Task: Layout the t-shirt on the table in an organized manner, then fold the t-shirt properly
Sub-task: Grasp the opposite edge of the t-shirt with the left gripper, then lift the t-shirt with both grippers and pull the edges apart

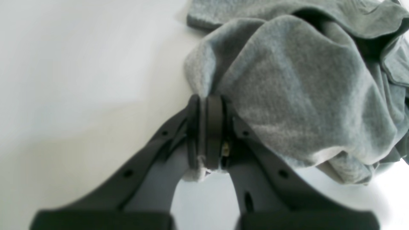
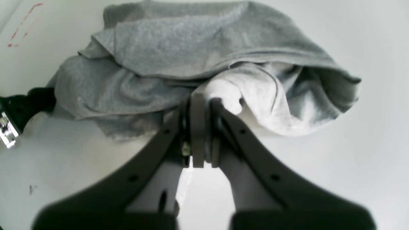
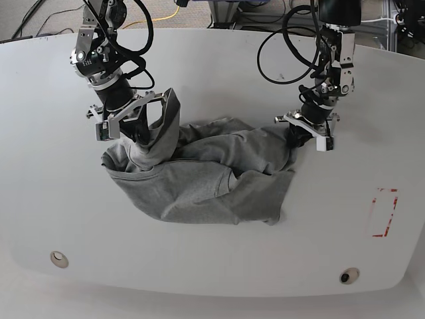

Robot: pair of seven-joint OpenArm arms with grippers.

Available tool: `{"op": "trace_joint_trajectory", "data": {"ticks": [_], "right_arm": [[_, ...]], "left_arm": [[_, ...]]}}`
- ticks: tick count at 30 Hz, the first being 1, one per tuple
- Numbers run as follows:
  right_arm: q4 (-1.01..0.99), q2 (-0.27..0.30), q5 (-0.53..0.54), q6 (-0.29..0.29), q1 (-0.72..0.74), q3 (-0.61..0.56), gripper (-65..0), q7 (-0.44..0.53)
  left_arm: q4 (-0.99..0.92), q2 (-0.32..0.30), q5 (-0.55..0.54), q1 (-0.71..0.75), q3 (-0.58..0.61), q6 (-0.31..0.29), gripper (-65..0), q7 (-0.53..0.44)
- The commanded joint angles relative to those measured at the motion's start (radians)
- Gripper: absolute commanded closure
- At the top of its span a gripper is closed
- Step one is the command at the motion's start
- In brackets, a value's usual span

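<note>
The heather-grey t-shirt (image 3: 212, 174) lies crumpled in the middle of the white table (image 3: 60, 199), plain side showing. My right gripper (image 3: 137, 133), on the base view's left, is shut on a raised fold of the shirt, which hangs down from it. The right wrist view shows its jaws (image 2: 203, 99) pressed together against bunched t-shirt (image 2: 179, 48) fabric. At the shirt's right end my left gripper (image 3: 295, 138) sits low on the table. It is shut (image 1: 204, 99) on an edge of the t-shirt (image 1: 297, 95), and a sliver of cloth pokes out between the pads.
A red tape rectangle (image 3: 384, 212) marks the table's right side, also seen as red tape (image 2: 24, 28) in the right wrist view. Two round grommets (image 3: 59, 258) (image 3: 348, 275) sit near the front edge. Cables trail behind both arms at the far edge.
</note>
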Motion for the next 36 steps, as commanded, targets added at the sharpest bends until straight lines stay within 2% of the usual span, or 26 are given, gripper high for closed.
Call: {"op": "trace_joint_trajectory", "data": {"ticks": [1, 7, 12, 16, 21, 28, 36], "right_arm": [[0.022, 0.006, 0.018, 0.007, 0.01, 0.016, 0.0, 0.027], [0.022, 0.008, 0.012, 0.007, 0.064, 0.054, 0.0, 0.027], [0.022, 0.063, 0.018, 0.004, 0.111, 0.057, 0.0, 0.027], [0.022, 0.095, 0.014, 0.001, 0.162, 0.06, 0.0, 0.027], [0.019, 0.134, 0.012, -0.001, 0.219, 0.096, 0.0, 0.027], [0.019, 0.164, 0.017, 0.002, 0.28, 0.157, 0.0, 0.025], [0.019, 0.206, 0.021, 0.007, 0.32, 0.166, 0.0, 0.025]], "left_arm": [[0.004, -0.007, 0.013, 0.013, -0.003, 0.01, 0.0, 0.037], [0.095, -0.009, 0.014, 0.015, -0.077, 0.01, 0.0, 0.036], [0.176, -0.012, 0.017, 0.012, -0.126, 0.01, 0.0, 0.039], [0.244, -0.062, 0.014, 0.009, -0.136, 0.01, 0.0, 0.041], [0.284, -0.096, 0.014, 0.002, -0.138, 0.01, 0.0, 0.041], [0.345, -0.114, 0.014, -0.016, -0.141, 0.01, 0.0, 0.041], [0.46, -0.128, 0.017, -0.051, -0.179, 0.01, 0.0, 0.044]]}}
